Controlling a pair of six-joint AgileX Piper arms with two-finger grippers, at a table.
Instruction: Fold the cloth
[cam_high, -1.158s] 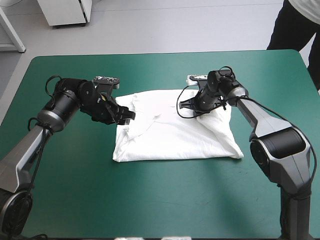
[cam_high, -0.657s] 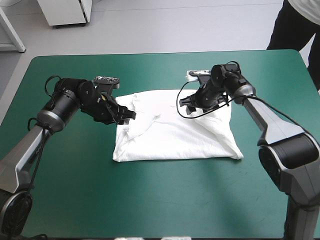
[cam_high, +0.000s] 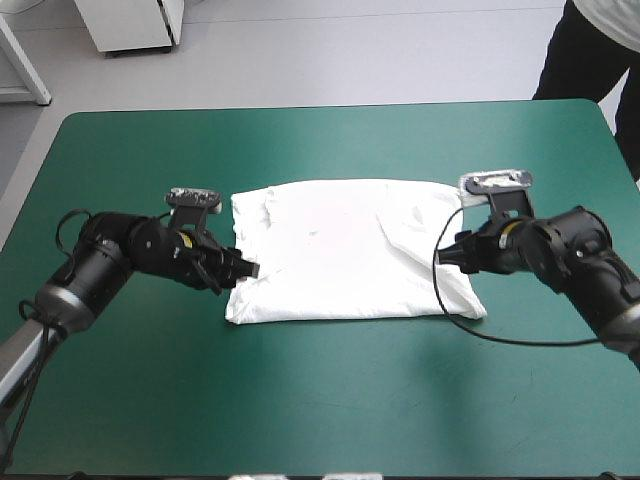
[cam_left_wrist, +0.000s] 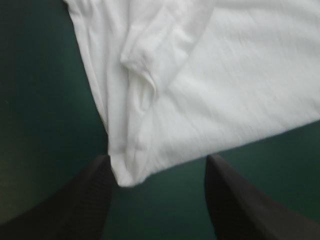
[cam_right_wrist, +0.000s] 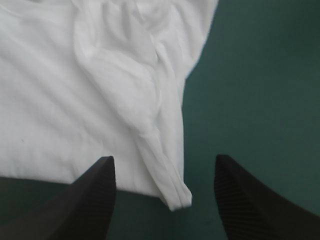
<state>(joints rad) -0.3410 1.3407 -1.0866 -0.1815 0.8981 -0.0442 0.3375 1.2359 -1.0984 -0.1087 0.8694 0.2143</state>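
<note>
Teal-green table (cam_high: 320, 410), grey floor (cam_high: 350, 55), white cabinet (cam_high: 130, 22)

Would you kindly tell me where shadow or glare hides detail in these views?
High view: even light, T-shirt creases readable, no glare on the teal-green cover. Left wrist view: the cover falls dark beside the T-shirt. Right wrist view: T-shirt bright, folds visible by their shading.

Looks like a lab: a teal-green covered table (cam_high: 330, 400) on bare grey floor (cam_high: 350, 60), a white cabinet (cam_high: 130, 22) beyond.
</note>
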